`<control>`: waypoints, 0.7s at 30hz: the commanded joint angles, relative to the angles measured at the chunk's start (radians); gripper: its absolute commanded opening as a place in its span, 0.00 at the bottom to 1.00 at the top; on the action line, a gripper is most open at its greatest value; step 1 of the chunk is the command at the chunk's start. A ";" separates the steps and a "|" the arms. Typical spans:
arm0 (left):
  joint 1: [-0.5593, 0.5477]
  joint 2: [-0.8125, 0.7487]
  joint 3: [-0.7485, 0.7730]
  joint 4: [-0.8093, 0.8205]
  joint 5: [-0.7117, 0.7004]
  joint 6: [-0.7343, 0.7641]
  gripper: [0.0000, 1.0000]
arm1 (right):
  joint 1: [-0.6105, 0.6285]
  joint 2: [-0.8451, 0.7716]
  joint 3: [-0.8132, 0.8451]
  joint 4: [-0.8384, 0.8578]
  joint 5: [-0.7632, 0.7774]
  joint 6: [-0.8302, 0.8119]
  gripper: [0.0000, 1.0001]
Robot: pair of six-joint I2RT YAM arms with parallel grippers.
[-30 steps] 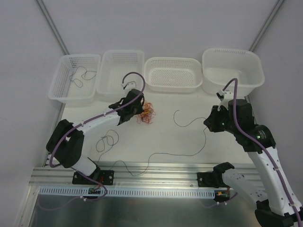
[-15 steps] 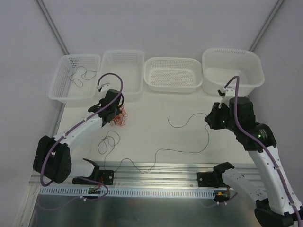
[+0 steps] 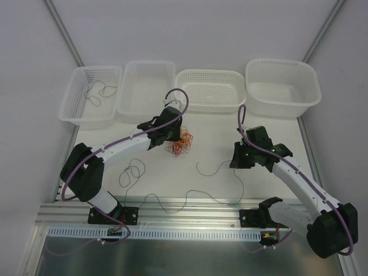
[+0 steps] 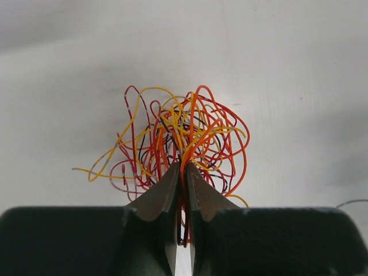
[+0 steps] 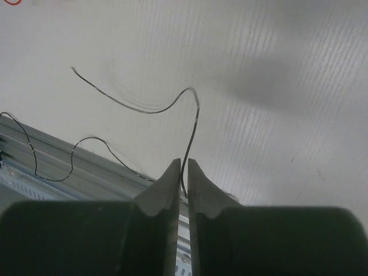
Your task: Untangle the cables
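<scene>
My left gripper (image 3: 172,137) is shut on a tangled bunch of orange-yellow, bright red and dark red cables (image 3: 182,144), in front of the two middle baskets. In the left wrist view the tangle (image 4: 190,123) fans out beyond the shut gripper (image 4: 183,168), with strands pinched between the jaws. My right gripper (image 3: 237,162) is shut on a long dark grey cable (image 3: 241,184) that trails along the table's front edge to loops (image 3: 132,171) at the left. The right wrist view shows this cable (image 5: 150,110) running into the shut gripper (image 5: 184,165).
Four white baskets stand in a row at the back. The far-left one (image 3: 77,112) holds a short dark cable (image 3: 95,92). The others (image 3: 146,106) (image 3: 210,106) (image 3: 282,109) look empty. A metal rail (image 3: 190,210) runs along the near edge.
My left gripper swung left with the coloured tangle, then back right to the middle. My right gripper moved down and left, dragging the dark grey cable with it.
</scene>
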 commanded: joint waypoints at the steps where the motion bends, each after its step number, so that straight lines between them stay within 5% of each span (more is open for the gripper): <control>1: -0.041 0.093 0.080 0.070 0.080 0.035 0.09 | 0.015 0.032 -0.053 0.103 -0.048 0.043 0.14; 5: -0.054 0.109 0.110 0.067 0.096 0.006 0.35 | 0.026 0.052 -0.094 0.120 -0.051 0.057 0.38; 6: -0.054 0.080 0.098 0.069 0.083 0.006 0.54 | 0.028 0.037 -0.097 0.112 -0.040 0.055 0.50; 9: -0.055 -0.009 0.052 0.050 0.053 0.003 0.81 | 0.029 -0.020 -0.085 0.074 -0.003 0.039 0.64; 13: -0.055 -0.120 0.019 -0.065 -0.039 -0.020 0.99 | 0.028 -0.072 -0.035 0.013 0.040 0.011 0.88; 21: 0.016 -0.296 -0.069 -0.436 -0.141 -0.137 0.99 | 0.029 -0.140 0.016 -0.014 0.043 0.002 1.00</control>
